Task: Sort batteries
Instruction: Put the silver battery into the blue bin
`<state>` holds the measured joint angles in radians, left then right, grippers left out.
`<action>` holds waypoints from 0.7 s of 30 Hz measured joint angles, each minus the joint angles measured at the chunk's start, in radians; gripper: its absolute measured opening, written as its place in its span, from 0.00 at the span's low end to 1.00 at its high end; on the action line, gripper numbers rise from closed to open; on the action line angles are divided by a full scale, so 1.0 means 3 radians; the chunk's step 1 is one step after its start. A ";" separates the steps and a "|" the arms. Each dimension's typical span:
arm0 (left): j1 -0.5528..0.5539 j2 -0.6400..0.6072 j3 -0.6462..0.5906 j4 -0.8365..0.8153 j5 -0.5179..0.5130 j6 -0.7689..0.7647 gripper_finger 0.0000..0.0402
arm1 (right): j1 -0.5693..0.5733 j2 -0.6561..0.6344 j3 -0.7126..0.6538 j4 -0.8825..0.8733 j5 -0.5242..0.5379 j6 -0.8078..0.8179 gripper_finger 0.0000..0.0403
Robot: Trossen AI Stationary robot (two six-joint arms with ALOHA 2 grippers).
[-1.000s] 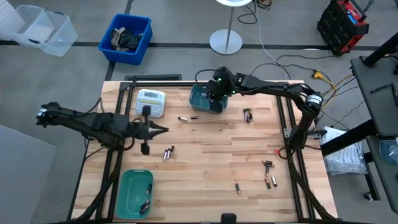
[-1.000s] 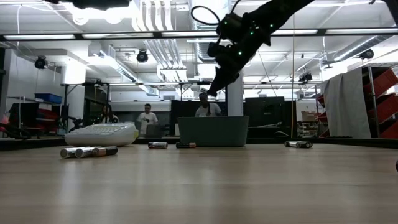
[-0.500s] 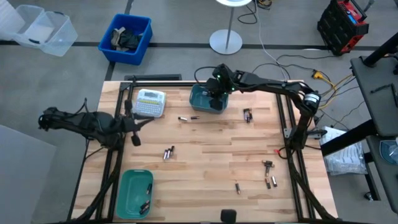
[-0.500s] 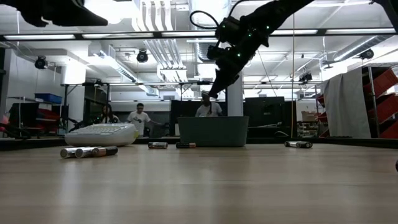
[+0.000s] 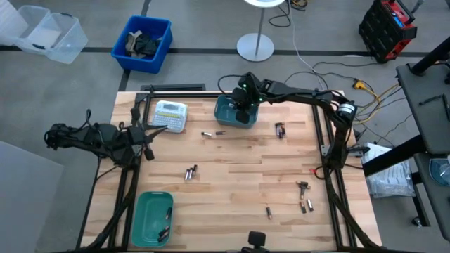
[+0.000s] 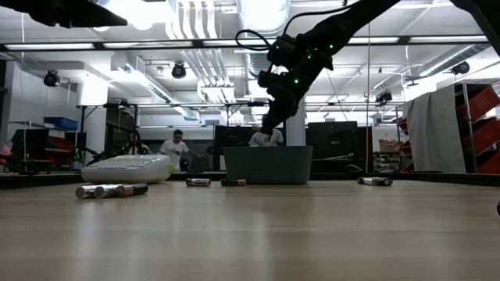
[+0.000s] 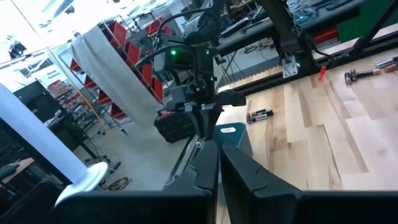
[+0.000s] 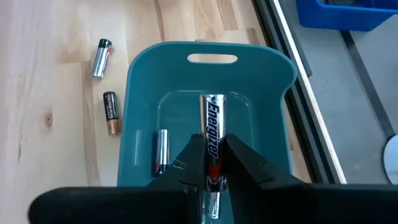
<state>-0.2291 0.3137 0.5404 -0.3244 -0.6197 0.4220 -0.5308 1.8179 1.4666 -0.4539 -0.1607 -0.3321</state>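
Pinching an Energizer battery (image 8: pixel 211 140) above the teal bin (image 8: pixel 273 124), the right pincer (image 8: pixel 210 163) reveals it only wrist-side.

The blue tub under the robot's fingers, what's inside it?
Two silvery batteries lie on the floor of the blue tub. The right gripper holds an Energizer battery above it, covering part of the floor.

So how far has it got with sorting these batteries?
Partly done. Two batteries already lie in the far teal bin, and a few more show in the near green bin. Right now the right gripper holds an Energizer battery above the far bin; the left gripper waits, shut, at the table's left edge. About a dozen loose batteries lie scattered on the table.
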 joint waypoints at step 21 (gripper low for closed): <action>0.0000 -0.0018 -0.0001 0.0364 -0.0003 0.0629 0.00 | 0.0000 0.0000 0.0000 0.0139 0.0004 -0.0038 0.08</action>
<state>-0.2291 0.3082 0.5400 -0.2151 -0.6205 0.6107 -0.5308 1.8179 1.4666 -0.4122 -0.1596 -0.3436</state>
